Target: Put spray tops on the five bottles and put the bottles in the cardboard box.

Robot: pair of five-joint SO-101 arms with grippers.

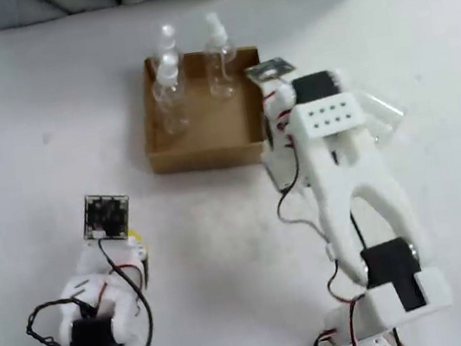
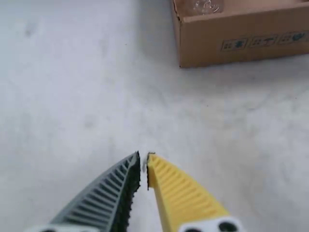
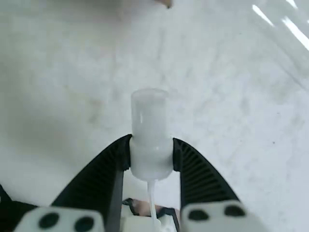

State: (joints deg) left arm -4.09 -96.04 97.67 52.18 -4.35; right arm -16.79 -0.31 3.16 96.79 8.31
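Bright, even light washes the white worktop (image 1: 227, 261) pale, strongest toward its far edge. Shadows are soft: a faint band along the cardboard box (image 2: 241, 38), a dim patch under the right claw (image 3: 151, 141). Glare streaks a clear bottle (image 3: 285, 34), and the spray top (image 3: 149, 121) gleams.

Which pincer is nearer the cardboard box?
Right. The right pincer, shut on a spray top, is close beside the cardboard box; the left pincer, shut, is well short of it.
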